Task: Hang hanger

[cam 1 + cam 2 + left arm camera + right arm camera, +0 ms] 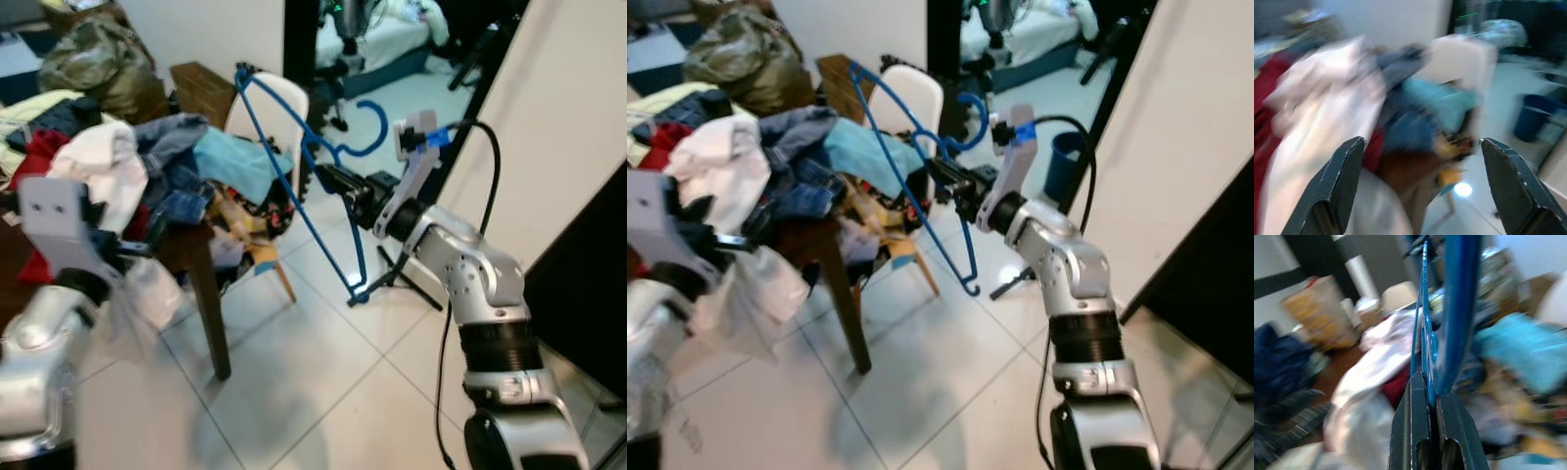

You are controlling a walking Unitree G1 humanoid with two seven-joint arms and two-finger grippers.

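The right end effector (pixel 328 178) is raised in the middle of the scene, its two black fingers (pixel 1415 431) pressed together on the blue hanger (pixel 294 186), pinching it near where the hook meets the frame. The hanger is held in the air in front of the white chair (pixel 279 103), its hook curling up to the right and its long triangular frame slanting from the upper left down toward the tiled floor (pixel 323 392) on the right. The hanger touches nothing but the fingers as far as can be seen.

To the left, a dark wooden tabletop (pixel 186 245) carries a heap of clothes (pixel 118 176): white, red, denim blue and a teal piece (pixel 235 162) draped toward the chair. The left end effector (pixel 1420 191) is at the near left beside that heap, its fingers spread wide apart with nothing between them; its wrist view is blurred. A pale cloth (pixel 147 294) hangs just by the left arm, though whether the arm touches it is unclear.

A blue bin (pixel 1063 162) stands on the floor far right, by the doorway.
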